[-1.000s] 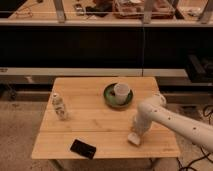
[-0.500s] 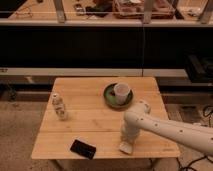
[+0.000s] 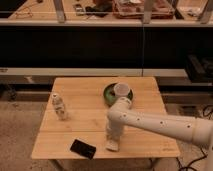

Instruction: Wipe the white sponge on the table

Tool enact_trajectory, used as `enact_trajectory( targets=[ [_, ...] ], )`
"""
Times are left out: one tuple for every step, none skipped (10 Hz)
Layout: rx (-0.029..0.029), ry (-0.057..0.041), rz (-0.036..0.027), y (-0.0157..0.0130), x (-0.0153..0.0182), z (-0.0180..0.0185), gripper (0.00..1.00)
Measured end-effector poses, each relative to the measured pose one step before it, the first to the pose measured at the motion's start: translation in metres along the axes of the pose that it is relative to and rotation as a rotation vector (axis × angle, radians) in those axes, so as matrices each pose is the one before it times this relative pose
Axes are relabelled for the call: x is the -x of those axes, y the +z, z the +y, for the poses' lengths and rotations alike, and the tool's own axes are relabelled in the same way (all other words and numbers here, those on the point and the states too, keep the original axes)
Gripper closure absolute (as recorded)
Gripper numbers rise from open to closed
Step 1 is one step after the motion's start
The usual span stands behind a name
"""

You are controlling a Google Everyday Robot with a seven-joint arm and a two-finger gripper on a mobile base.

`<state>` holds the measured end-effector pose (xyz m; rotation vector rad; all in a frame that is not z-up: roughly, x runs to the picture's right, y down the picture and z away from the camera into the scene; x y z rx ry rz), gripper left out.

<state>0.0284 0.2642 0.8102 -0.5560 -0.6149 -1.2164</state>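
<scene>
Leftward along the front planks of the wooden table, the white sponge is carried, pressed flat under the gripper; the soft cream block is clamped, just right of the black phone. No writing is legible.

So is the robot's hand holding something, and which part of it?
It looks that way: the gripper is down on top of the white sponge near the front edge of the table. Which part it holds cannot be told.
</scene>
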Motion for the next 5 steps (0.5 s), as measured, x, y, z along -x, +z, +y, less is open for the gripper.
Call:
enact_trajectory(
  targets=[
    [-0.00739,-0.02348,0.00946,-0.00256,-0.01708,-0.01303,1.0],
    [-0.00169,-0.00706,0.0118,-0.00311,-0.01292,-0.00515,1.0],
    [-0.00401,-0.00155,0.02209,-0.00534,-0.01815,-0.00383,1.0],
    [-0.00133,0.01563,0.01858,-0.00849,-0.02131,0.00146,1.0],
    [-0.00168,0.01799,0.01069,-0.00493,-0.01372,0.00411,1.0]
  ],
)
